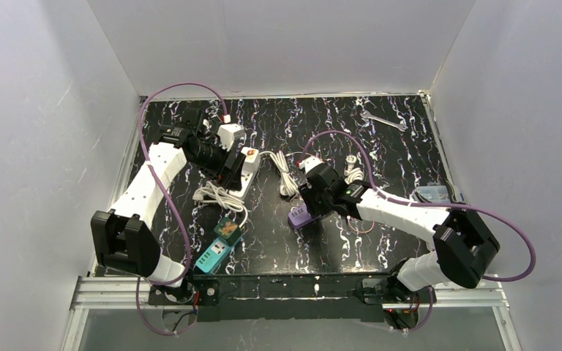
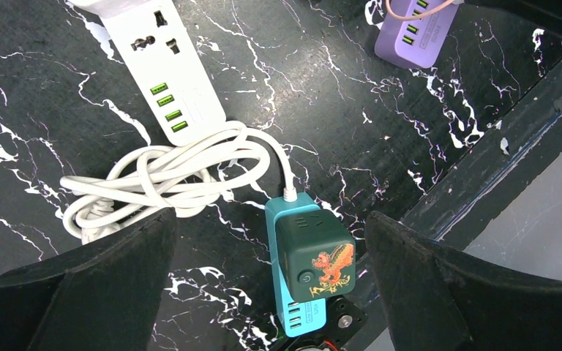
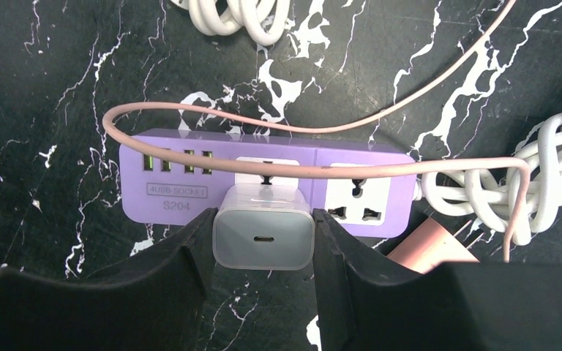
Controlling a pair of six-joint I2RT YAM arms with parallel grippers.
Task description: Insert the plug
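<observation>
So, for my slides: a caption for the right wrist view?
Right fingers hold a white USB charger against the purple power strip, pink cable looped across it.

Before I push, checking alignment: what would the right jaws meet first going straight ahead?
Probably the purple power strip, at the socket beside its USB ports; the held white charger touches first.

The top external camera looks down from above the near edge over the black marble table (image 1: 380,241). The left wrist camera faces down at the teal power strip (image 2: 293,207), with the purple power strip (image 2: 417,33) at its 1 o'clock. The right wrist camera hangs close over that purple strip, with the white USB charger (image 3: 263,230) at 6 o'clock. All three views share that strip.
</observation>
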